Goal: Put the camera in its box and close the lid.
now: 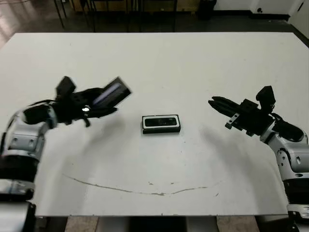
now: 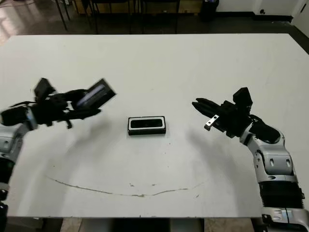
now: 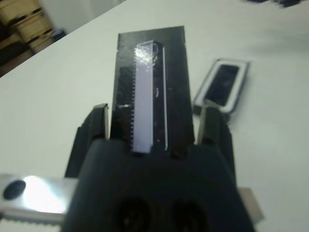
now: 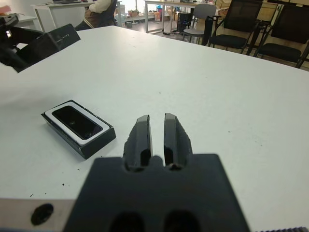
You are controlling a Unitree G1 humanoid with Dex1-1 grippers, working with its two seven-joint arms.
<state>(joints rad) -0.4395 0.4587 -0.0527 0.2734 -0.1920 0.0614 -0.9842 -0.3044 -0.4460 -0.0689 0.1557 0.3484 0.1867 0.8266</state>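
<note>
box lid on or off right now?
Off. The left gripper holds the lid in the air, away from the box, whose white lining and dark contents show uncovered.

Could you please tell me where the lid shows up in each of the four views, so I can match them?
Left eye view: the lid is left of centre, held above the table in the left pincer.
Right eye view: likewise left of centre.
Left wrist view: centre, between the pincer's fingers.
Right wrist view: top left corner.
Shared landmark: the box with the camera inside it.
</note>
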